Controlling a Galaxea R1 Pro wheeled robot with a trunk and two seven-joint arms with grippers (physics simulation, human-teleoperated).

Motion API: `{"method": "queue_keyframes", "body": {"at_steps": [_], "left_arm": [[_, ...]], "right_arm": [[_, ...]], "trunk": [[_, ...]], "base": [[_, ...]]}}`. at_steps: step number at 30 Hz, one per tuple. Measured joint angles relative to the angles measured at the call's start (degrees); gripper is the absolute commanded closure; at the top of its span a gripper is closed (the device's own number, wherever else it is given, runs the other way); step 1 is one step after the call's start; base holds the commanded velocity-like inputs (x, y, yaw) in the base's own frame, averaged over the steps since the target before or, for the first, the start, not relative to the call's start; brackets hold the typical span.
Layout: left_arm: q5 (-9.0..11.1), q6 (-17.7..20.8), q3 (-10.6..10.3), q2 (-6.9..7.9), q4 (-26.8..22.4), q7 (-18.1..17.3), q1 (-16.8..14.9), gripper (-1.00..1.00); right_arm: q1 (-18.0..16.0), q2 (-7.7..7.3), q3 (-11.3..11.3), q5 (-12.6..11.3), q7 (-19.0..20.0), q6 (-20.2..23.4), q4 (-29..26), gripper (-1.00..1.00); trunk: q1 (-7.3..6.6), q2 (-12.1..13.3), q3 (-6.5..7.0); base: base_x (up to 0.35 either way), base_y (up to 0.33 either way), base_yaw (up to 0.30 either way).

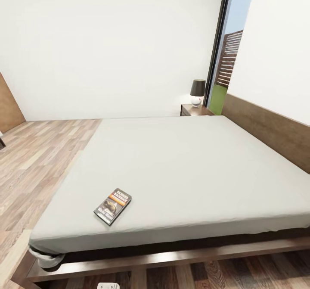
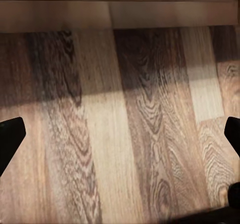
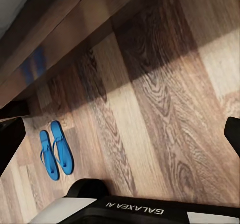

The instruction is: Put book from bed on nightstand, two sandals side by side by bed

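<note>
While both grippers hang over bare plank floor (image 2: 125, 134), each wrist view shows two dark fingertips set wide apart at opposite frame edges, jaws open and holding nothing: left gripper (image 2: 120, 136), right gripper (image 3: 120, 134). Beyond the right fingertips, the two sandals (image 3: 56, 150) lie side by side and parallel on the floor, close to the bed's wooden frame; which ends are the toes is hard to make out. In the head view, the book (image 1: 113, 206) lies flat on the bed (image 1: 185, 164) at about 7 o'clock, long axis running 1 to 7 o'clock. The nightstand (image 1: 196, 109), at 1 o'clock, carries a lamp (image 1: 197, 91) and is partly hidden by the mattress.
</note>
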Motion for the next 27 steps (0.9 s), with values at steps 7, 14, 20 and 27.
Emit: {"method": "queue_keyframes", "body": {"at_steps": [7,14,20,27], "left_arm": [[0.00,0.00,0.00,0.00,0.00,0.00,0.00,-1.00],[0.00,0.01,0.00,0.00,0.01,0.00,0.00,-1.00],[0.00,0.08,0.00,0.00,0.01,0.00,0.00,-1.00],[0.00,0.09,0.00,0.00,0.00,0.00,0.00,-1.00]], "right_arm": [[0.00,0.00,0.00,0.00,0.00,0.00,0.00,-1.00],[0.00,0.00,0.00,0.00,0.00,0.00,0.00,-1.00],[0.00,0.00,0.00,0.00,-0.01,0.00,0.00,-1.00],[0.00,0.00,0.00,0.00,-0.02,0.00,0.00,-1.00]], "trunk": [[-1.54,2.81,1.26],[-3.08,5.62,2.51],[-4.39,8.02,3.59],[-5.93,10.83,4.85]], "base": [[0.000,0.000,0.000],[0.000,0.000,0.000],[0.000,0.000,0.000],[0.000,0.000,0.000]]}}
